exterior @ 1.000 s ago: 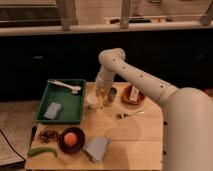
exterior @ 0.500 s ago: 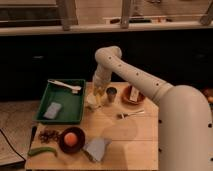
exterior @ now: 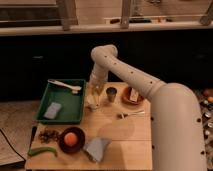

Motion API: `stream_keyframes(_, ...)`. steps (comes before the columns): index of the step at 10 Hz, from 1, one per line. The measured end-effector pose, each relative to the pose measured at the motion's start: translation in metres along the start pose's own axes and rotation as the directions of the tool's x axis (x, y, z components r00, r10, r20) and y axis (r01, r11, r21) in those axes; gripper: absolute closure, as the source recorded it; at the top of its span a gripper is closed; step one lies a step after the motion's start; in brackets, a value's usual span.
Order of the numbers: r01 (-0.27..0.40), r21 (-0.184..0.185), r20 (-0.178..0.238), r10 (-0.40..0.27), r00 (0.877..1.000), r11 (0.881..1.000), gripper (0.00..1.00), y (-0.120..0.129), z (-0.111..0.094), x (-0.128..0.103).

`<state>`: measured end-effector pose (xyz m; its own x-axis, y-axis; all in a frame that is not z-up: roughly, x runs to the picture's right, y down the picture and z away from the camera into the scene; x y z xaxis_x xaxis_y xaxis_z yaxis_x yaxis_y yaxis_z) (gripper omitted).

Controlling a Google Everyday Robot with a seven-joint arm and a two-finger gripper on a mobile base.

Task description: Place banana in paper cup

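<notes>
The end effector (exterior: 94,86) hangs from the bent arm (exterior: 131,77) over the back left part of the bench (exterior: 125,147), directly above the paper cup (exterior: 92,104). Whether it is clenched or released cannot be told. The banana (exterior: 94,93) shows as a pale yellow streak right under it, its long axis close to upright. Its upper end is at the end effector and its lower end points down to the cup's rim; how far it reaches inside cannot be told. The cup stands just beside the right wall of the green tray (exterior: 59,121). A small dark metal cup (exterior: 111,93) is near on its right, and a brown plate (exterior: 131,103) lies farther right. In front of the cup is a stretch of bare wood, bounded by a utensil (exterior: 131,114) on the right and a grey-blue cloth (exterior: 96,148) toward the front edge. A red bowl (exterior: 62,141) and a green pod (exterior: 42,151) sit at the front left corner.
</notes>
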<state>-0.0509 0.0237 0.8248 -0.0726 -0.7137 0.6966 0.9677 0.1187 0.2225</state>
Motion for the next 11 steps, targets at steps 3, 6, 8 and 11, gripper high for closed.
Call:
stream_keyframes(3, -0.005, -0.006, 0.009, 0.005, 1.000, 1.000, 0.40, 0.0002, 0.0023, 0.0021)
stream_keyframes(6, -0.006, -0.010, 0.019, 0.006, 1.000, 1.000, 0.20, 0.0003, 0.0045, 0.0034)
stream_keyframes(8, -0.004, -0.011, 0.023, 0.004, 1.000, 1.000, 0.20, -0.0009, 0.0049, 0.0043)
stream_keyframes(11, -0.005, -0.014, 0.027, 0.006, 1.000, 1.000, 0.20, -0.0010, 0.0051, 0.0055)
